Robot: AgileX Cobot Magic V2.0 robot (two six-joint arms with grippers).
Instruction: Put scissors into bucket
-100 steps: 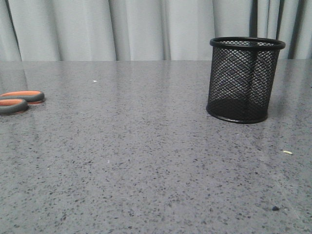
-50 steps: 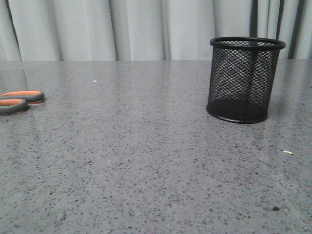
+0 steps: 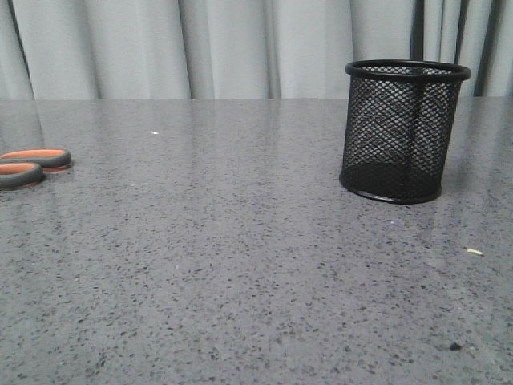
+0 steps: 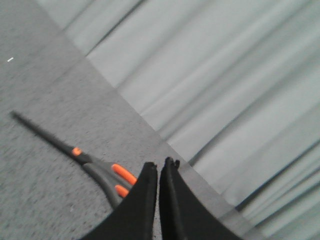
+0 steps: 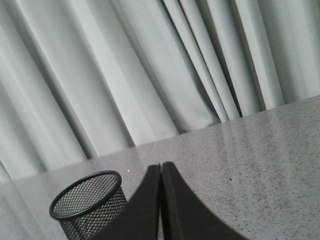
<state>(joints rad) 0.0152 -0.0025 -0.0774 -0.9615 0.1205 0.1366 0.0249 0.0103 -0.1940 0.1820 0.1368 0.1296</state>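
Observation:
The scissors (image 3: 30, 165) lie flat at the table's far left in the front view, where only their grey, orange-lined loop handles show. In the left wrist view the scissors (image 4: 92, 166) lie on the table with dark blades stretched out, partly hidden behind my left gripper (image 4: 159, 165), which is shut and empty above them. The bucket (image 3: 402, 132), a black mesh cup, stands upright and empty at the right. It also shows in the right wrist view (image 5: 90, 206), beside my right gripper (image 5: 160, 166), which is shut and empty. Neither gripper shows in the front view.
The grey speckled table (image 3: 240, 265) runs back to pale curtains (image 3: 240, 48). A small pale scrap (image 3: 474, 252) and a dark speck (image 3: 454, 346) lie at the front right.
The front view has shifted very slightly; the scissors and the bucket rest where they were.

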